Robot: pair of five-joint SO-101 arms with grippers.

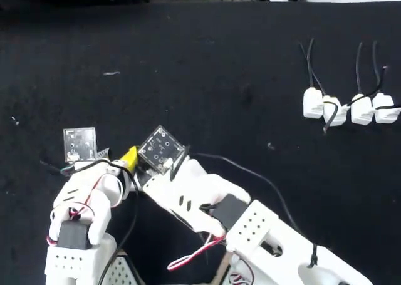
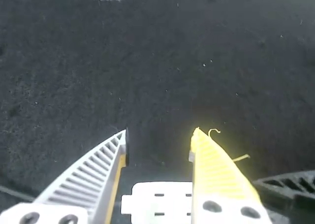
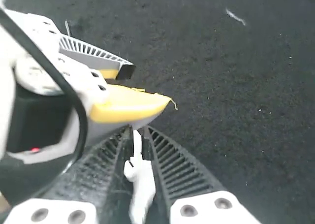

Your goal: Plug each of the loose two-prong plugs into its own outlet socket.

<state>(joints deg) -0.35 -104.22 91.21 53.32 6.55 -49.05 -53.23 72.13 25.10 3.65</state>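
Note:
Four white two-prong plugs [image 1: 348, 108] with short black cords lie in a row at the far right. Two square camera boards sit on the arms: one flat [image 1: 80, 144], one turned at an angle [image 1: 161, 148]. My left gripper [image 2: 158, 134], with one white and one yellow finger [image 1: 128, 158], has a white slotted socket [image 2: 156, 204] held between the finger bases. My right gripper [image 3: 137, 129], with black ribbed fingers, is shut on a thin white piece [image 3: 139, 177] near the angled camera board. The two grippers nearly touch.
A black cloth [image 1: 207, 72] covers the table, and a wide bare stretch separates the arms from the plugs. A black cable [image 1: 263, 180] loops over the cloth beside the right arm. A small pale scrap [image 1: 111, 73] lies at the far left.

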